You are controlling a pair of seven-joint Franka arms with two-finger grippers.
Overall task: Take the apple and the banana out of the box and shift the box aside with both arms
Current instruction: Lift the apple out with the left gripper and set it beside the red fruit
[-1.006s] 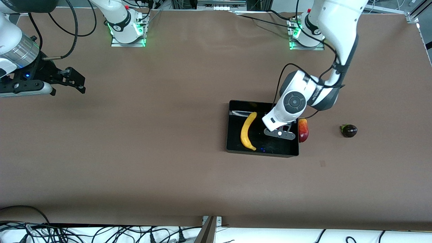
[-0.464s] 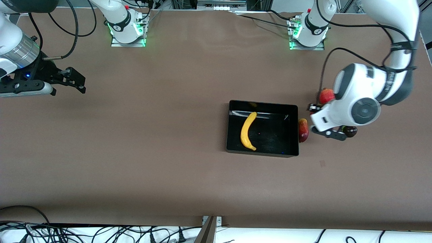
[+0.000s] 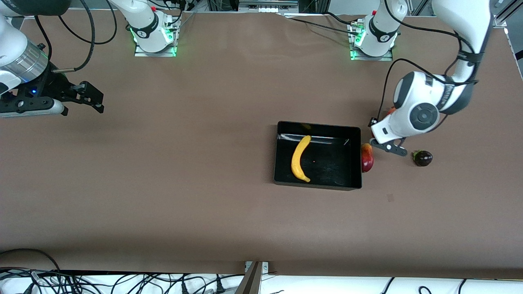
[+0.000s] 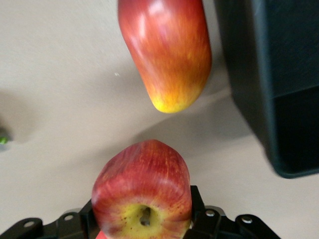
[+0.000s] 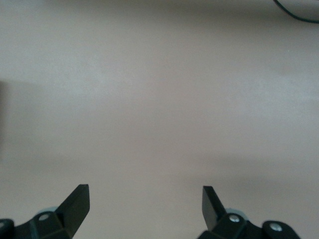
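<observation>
The black box (image 3: 318,181) lies mid-table with the yellow banana (image 3: 300,159) in it. A long red-and-yellow fruit (image 3: 367,158) lies against the box's outer wall at the left arm's end. It also shows in the left wrist view (image 4: 167,55), next to the box wall (image 4: 279,84). My left gripper (image 3: 384,122) is low over the table just past that fruit, and the arm hides most of it. In the left wrist view the gripper (image 4: 144,214) grips a red apple with a yellow stem end (image 4: 142,194), its black fingers pressed against the apple's sides. Only a red sliver of the apple (image 3: 391,110) shows in the front view. My right gripper (image 3: 93,100) waits open and empty over bare table (image 5: 145,191).
A small dark purple fruit with a green stem (image 3: 422,158) lies on the table toward the left arm's end, past the red-and-yellow fruit. Cables run along the table's near edge, below the tabletop.
My left arm carried the apple from over the box out past its side, then shifted slightly back, still holding the apple. The right arm has not moved.
</observation>
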